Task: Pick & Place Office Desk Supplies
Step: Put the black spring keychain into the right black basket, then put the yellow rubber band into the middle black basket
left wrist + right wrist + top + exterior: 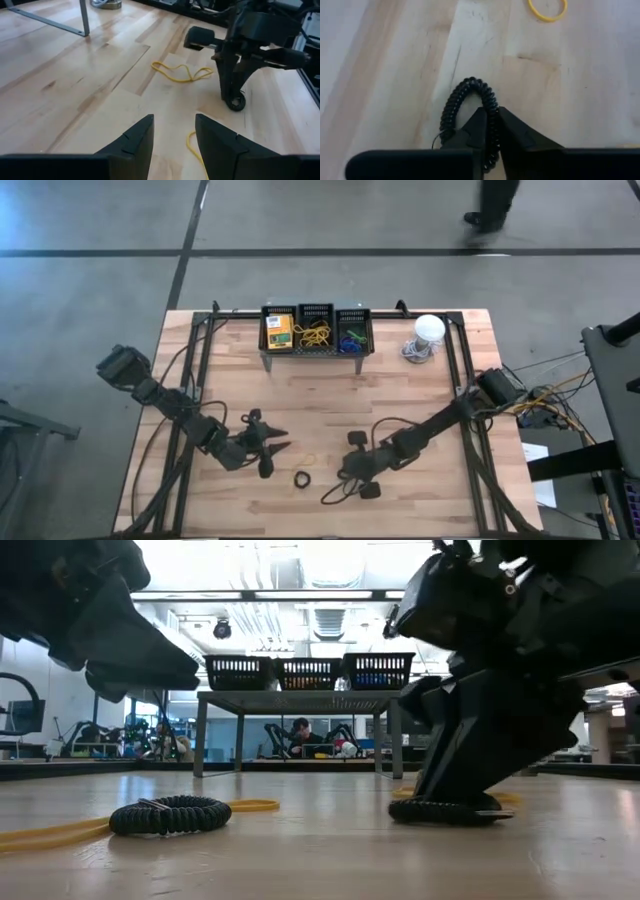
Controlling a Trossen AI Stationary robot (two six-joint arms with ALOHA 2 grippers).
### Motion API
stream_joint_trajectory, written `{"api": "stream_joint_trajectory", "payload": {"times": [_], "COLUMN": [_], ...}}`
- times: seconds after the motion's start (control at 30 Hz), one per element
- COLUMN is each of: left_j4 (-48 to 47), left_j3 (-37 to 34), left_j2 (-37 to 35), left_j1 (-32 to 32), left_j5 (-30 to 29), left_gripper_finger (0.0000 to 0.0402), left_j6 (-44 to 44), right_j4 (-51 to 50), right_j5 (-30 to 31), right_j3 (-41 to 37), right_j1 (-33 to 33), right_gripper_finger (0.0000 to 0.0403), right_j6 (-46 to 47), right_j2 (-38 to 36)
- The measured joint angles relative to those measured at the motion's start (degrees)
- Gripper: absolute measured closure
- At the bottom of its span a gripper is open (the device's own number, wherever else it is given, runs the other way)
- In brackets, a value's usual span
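Observation:
A black coiled band (469, 107) lies on the wooden table under my right gripper (490, 125), which is shut on it near the table's front middle (345, 475). A second black coiled band (302, 478) rests flat on the table between the two grippers, with a yellow rubber band (250, 805) just behind it. My left gripper (172, 140) hovers open left of it, fingers empty, above a thin yellow rubber band (192, 150). Another yellow rubber band (182, 72) lies farther on, and a yellow ring band (547, 10) lies beyond the held coil. My right gripper pinches one side of the coiled band's loop (492, 117) between its two fingers. The fingers slant down from above, from the table's right. The band (445, 810) still lies flat on the table under the fingertips.
At the table's far edge a grey shelf (268, 357) carries three black baskets (315, 330) with yellow, green and blue items. A white bulb-like object (428, 330) stands to its right. Bare wood lies between the grippers and the shelf.

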Motion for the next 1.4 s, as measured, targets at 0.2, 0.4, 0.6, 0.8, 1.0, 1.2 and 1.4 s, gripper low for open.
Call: {"api": "stream_joint_trajectory", "payload": {"times": [0.2, 0.4, 0.6, 0.8, 1.0, 1.2, 1.4], "left_j4": [0.0, 0.0, 0.0, -0.3, -0.3, -0.4, -0.4], "left_j3": [0.0, -0.2, -0.2, -0.4, -0.4, -0.4, -0.4], "left_j2": [0.0, 0.0, 0.0, 0.0, 0.0, 0.0, 0.0], "left_j1": [0.0, 0.0, 0.0, 0.0, 0.0, 0.0, 0.0], "left_j5": [-0.2, -0.2, -0.2, -0.2, -0.2, -0.2, -0.2], "left_gripper_finger": [0.0253, 0.0253, 0.0253, 0.0253, 0.0253, 0.0253, 0.0253], "left_j6": [-0.3, -0.8, -1.5, -2.0, -2.0, -2.0, -1.9], "right_j4": [-5.1, -9.7, -14.1, -21.7, -23.4, -22.8, -21.4], "right_j5": [13.7, 23.8, 23.9, 15.6, 5.7, 6.2, 7.0], "right_j3": [2.4, 5.6, 9.8, 13.3, 13.8, 13.1, 12.1], "right_j1": [-1.3, -10.2, -26.6, -39.5, -45.6, -46.5, -40.5], "right_gripper_finger": [0.0378, 0.0377, 0.0377, 0.037, 0.033, 0.0262, 0.0235], "right_j6": [-4.7, -12.4, -14.9, -12.3, -11.2, -12.3, -14.8], "right_j2": [-7.7, -18.6, -23.8, -23.9, -23.6, -23.8, -28.2]}}
